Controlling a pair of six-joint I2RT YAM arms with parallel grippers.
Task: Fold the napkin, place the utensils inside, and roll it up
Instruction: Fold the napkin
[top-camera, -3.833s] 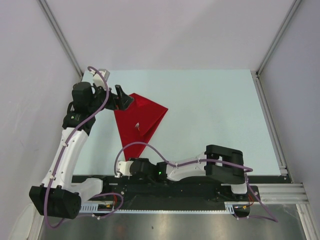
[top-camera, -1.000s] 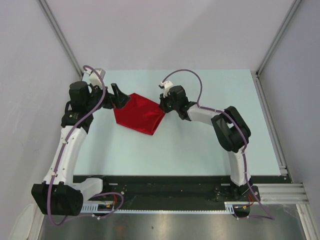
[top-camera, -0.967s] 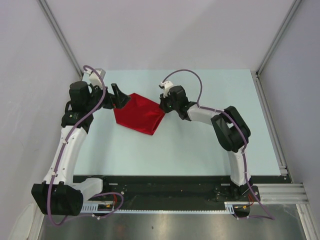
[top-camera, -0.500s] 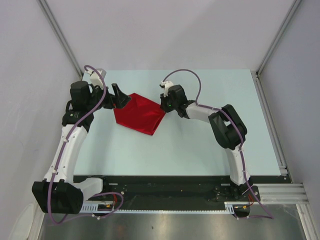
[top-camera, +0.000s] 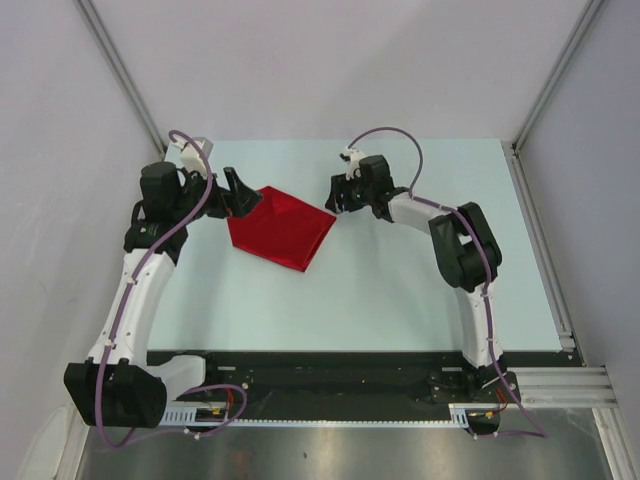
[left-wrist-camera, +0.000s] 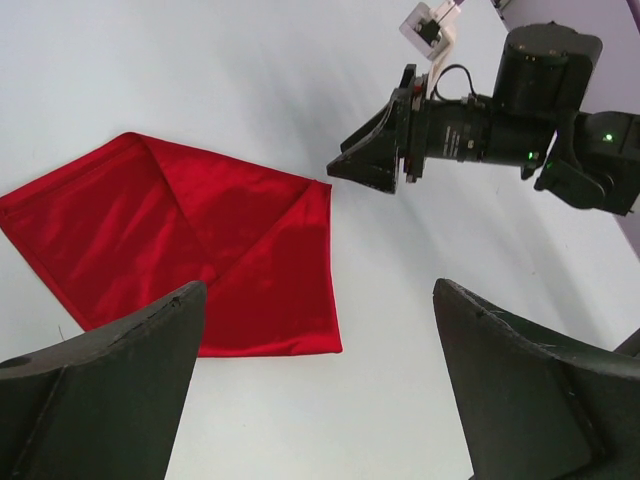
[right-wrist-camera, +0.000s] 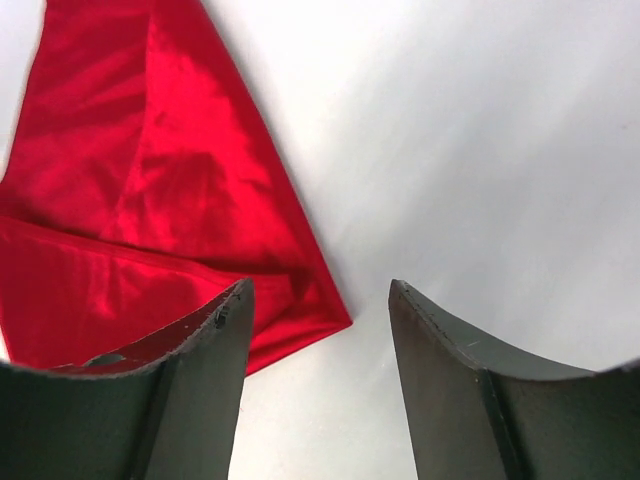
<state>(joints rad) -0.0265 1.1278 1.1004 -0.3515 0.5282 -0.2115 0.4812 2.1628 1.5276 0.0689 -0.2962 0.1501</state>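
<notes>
So the napkin (top-camera: 278, 228) is lying folded into a lopsided wedge on the table (top-camera: 420, 280), toward the far left corner, and nothing's holding it. Left jaws are spread wide just off its far-left corner. Right jaws are spread too, right by the right-hand tip. No utensils in sight, and I can't tell if they're tucked inside. My worry: a grab at that tip catches only the top layer and peels the fold open.

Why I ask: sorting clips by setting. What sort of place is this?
Probably a robotics lab cell: white walls on aluminium rails enclose a pale table with two arms bolted at its edge.
</notes>
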